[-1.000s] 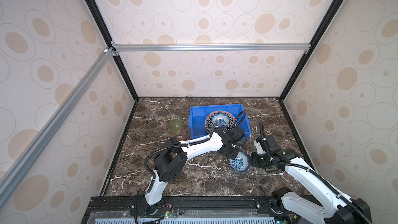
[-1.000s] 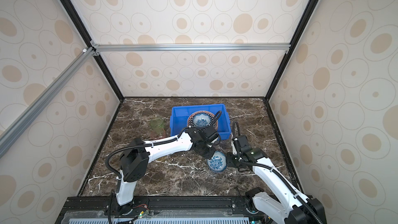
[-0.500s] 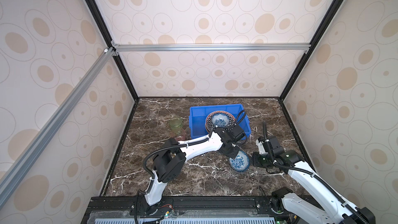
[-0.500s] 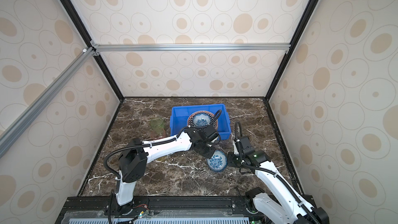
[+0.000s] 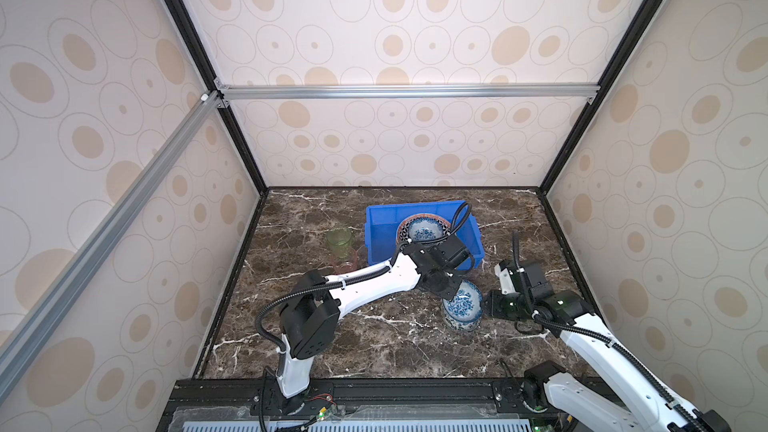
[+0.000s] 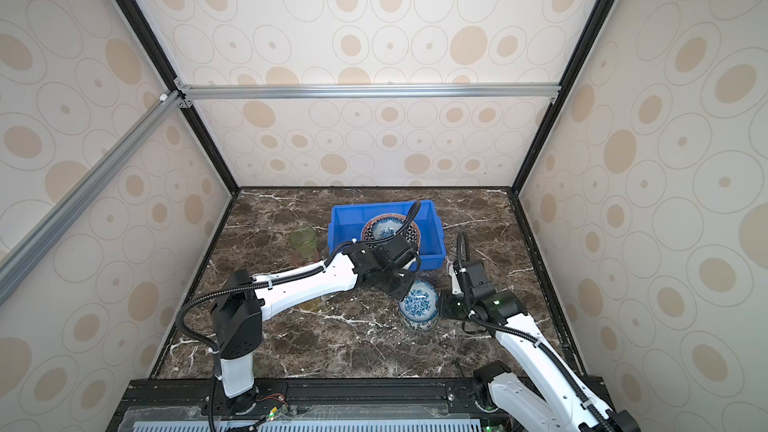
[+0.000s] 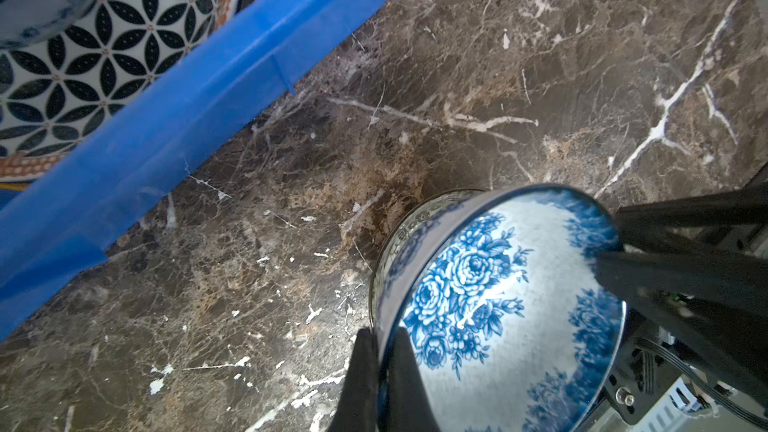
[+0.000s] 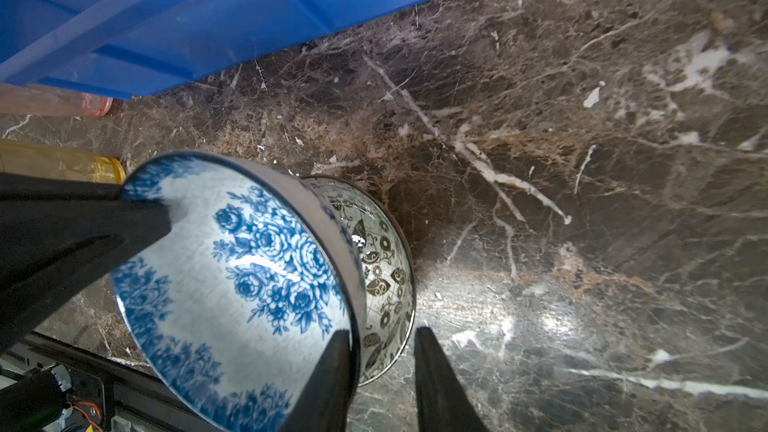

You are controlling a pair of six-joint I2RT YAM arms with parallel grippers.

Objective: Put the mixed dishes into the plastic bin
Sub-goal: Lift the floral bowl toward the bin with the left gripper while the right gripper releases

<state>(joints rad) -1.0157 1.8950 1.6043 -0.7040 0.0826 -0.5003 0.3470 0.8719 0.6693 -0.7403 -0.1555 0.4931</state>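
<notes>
A blue-floral bowl [image 5: 467,301] [image 6: 420,299] [image 7: 498,305] [image 8: 232,276] is held tilted in the air above a black-white bowl [image 8: 382,276] [image 5: 459,324] on the marble, in front of the plastic bin [image 5: 368,234] [image 6: 432,238] [image 7: 187,118]. My left gripper [image 7: 380,338] [image 5: 451,292] is shut on the floral bowl's rim. On the opposite side my right gripper [image 8: 380,332] [image 5: 486,305] straddles the floral bowl's rim. One finger lies over the floral rim and the other is in the air outside the floral bowl. In the bin, another floral bowl [image 5: 424,232] rests on a geometric plate [image 7: 104,56].
A green cup [image 5: 339,238] and a pink cup [image 5: 345,261] stand left of the bin. A yellow cup [image 8: 62,164] stands on the marble under my left forearm. The enclosure walls stand close around the marble top.
The right arm's wrist and forearm have risen slightly. The left gripper has risen and lifted the floral bowl off the black-white bowl.
</notes>
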